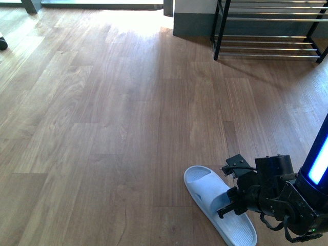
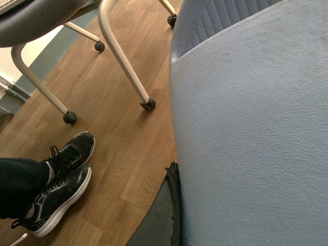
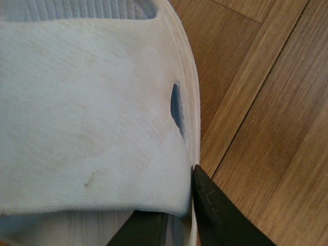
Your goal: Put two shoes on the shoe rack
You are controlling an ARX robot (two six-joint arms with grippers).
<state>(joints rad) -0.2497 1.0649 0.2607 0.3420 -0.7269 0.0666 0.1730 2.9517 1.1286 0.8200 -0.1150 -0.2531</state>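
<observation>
A pale blue slide (image 1: 218,207) lies on the wooden floor at the front right, toe toward the far left. My right gripper (image 1: 229,203) is closing on its outer side wall; in the right wrist view one dark finger (image 3: 218,215) presses the rim outside and the other sits under the strap (image 3: 87,118). A second pale blue slide (image 2: 251,128) fills the left wrist view, with my left gripper shut on it and one dark finger (image 2: 166,215) against its edge. The left arm is out of the front view. The shoe rack (image 1: 269,31), black frame with chrome rods, stands at the far right.
A grey wall base (image 1: 192,23) stands left of the rack. In the left wrist view a person's black sneakers (image 2: 56,182) rest on the floor beside the white caster legs of a chair (image 2: 123,61).
</observation>
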